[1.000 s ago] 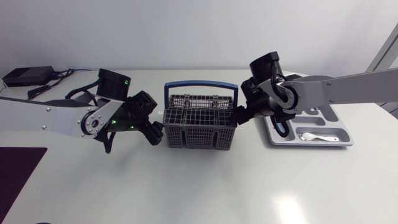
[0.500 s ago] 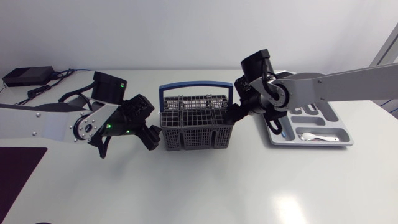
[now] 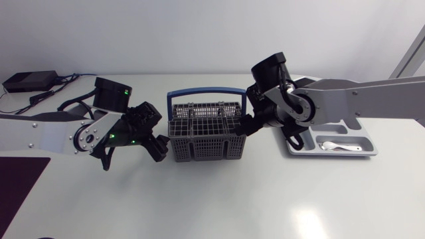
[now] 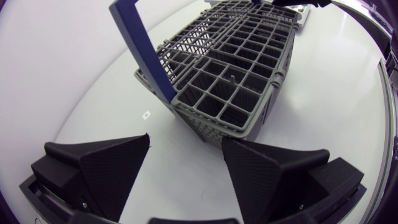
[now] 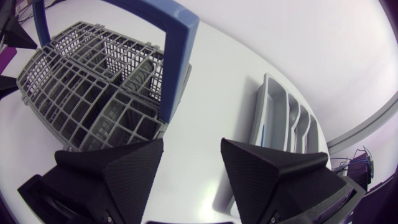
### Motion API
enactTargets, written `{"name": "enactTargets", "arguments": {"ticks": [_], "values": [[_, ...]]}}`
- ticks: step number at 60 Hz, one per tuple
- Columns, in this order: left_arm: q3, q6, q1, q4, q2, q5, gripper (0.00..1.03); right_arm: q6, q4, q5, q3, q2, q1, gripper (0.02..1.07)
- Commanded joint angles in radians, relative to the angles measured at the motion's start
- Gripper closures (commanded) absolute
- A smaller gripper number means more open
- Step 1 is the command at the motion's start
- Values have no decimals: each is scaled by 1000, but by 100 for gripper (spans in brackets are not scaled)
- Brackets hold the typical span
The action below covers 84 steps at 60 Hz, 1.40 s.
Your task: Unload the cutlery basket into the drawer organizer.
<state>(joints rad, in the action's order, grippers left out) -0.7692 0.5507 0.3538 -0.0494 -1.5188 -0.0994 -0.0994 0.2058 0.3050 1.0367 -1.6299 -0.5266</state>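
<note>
The grey mesh cutlery basket [image 3: 206,136] with a blue handle [image 3: 206,92] stands mid-table. Its contents are hard to make out. My left gripper [image 3: 159,145] sits low at the basket's left side, open, and in the left wrist view [image 4: 185,163] the basket's corner [image 4: 239,118] lies just ahead of the empty fingers. My right gripper [image 3: 247,125] is against the basket's right side, open, with its handle post [image 5: 177,59] ahead of it [image 5: 189,165]. The grey drawer organizer [image 3: 365,151] lies to the right and holds a white spoon [image 3: 339,147].
A black box with cables [image 3: 26,81] rests at the back left corner. A dark purple mat [image 3: 20,178] covers the front left edge. The organizer's long compartments [image 5: 283,121] run ahead of my right gripper.
The basket has slid a little to the left. My right gripper followed it leftward at its right side, and my left arm drew back left by the same amount.
</note>
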Motion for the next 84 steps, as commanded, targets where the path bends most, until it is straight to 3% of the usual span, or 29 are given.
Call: {"name": "enactTargets", "arguments": {"ticks": [1, 25, 34, 47, 54, 58, 74, 84], "values": [[16, 9, 2, -13, 28, -31, 5, 27, 20, -43, -47, -1, -52, 38], [-8, 14, -19, -18, 17, -31, 5, 29, 43, -33, -53, 18, -62, 38], [1, 14, -39, -20, 20, -31, 5, 26, 35, 22, -70, 24, -21, 37], [10, -1, -101, -15, 83, -33, 4, -57, -36, 59, -99, 42, 108, 26], [22, -18, -122, -7, 146, -36, 4, -92, -49, 43, -121, 99, 158, 17], [39, -32, -134, -4, 195, -36, 4, -106, -59, 23, -144, 150, 177, 6], [85, -126, -147, 33, 371, -49, 4, -132, -83, -67, -233, 361, 217, 6], [111, -229, -78, 56, 422, -86, 4, -79, -57, -90, -250, 443, 123, 7]]}}
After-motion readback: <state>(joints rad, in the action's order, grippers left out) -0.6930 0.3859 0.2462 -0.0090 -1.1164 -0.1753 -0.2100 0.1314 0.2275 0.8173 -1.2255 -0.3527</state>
